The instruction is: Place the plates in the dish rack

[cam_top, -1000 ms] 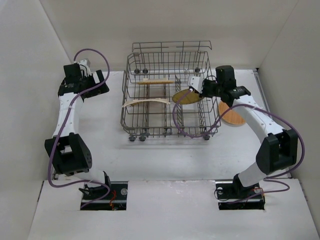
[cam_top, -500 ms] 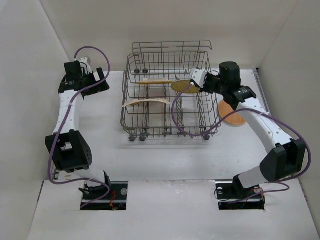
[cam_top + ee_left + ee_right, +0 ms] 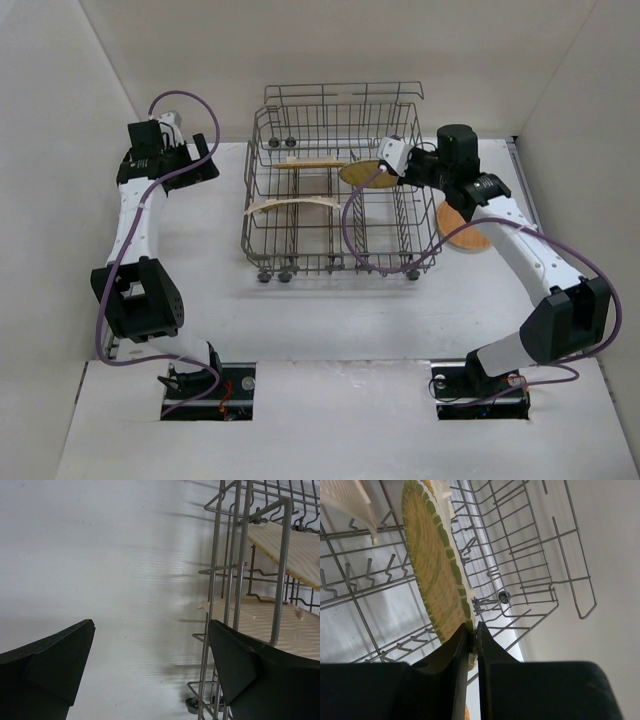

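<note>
Plates are partly loaded. A round yellow-green plate (image 3: 435, 575) is pinched by its rim in the right hand (image 3: 471, 630), whose fingers are closed to a thin slit on the woven edge. It is held on edge over the back right part of the dish rack (image 3: 247, 210), above the tines. A pale plate (image 3: 295, 204) and a tan plate (image 3: 312, 162) are already lodged in the rack's left half. An orange plate (image 3: 462, 235) lies on the counter (image 3: 330, 320) just beside the rack's right wall. The left hand (image 3: 151, 625) is spread wide with nothing in it, and is held over the counter near the rack's left wall.

The grip is judged slight, since only the very edge is taken. The plate could be swung or slipped loose if its lower rim is knocked against a tine on the way down. If it is let go before it is seated between two tines, it would likely fall flat across them. The purple cable (image 3: 350, 240) is draped over the rack's right front and might be snagged on the wire.

Whether the held plate's lower edge touches any wire cannot be told. The slot beneath it is hidden by the plate itself in the top view. The orange plate is half covered by the right arm (image 3: 520, 240).
</note>
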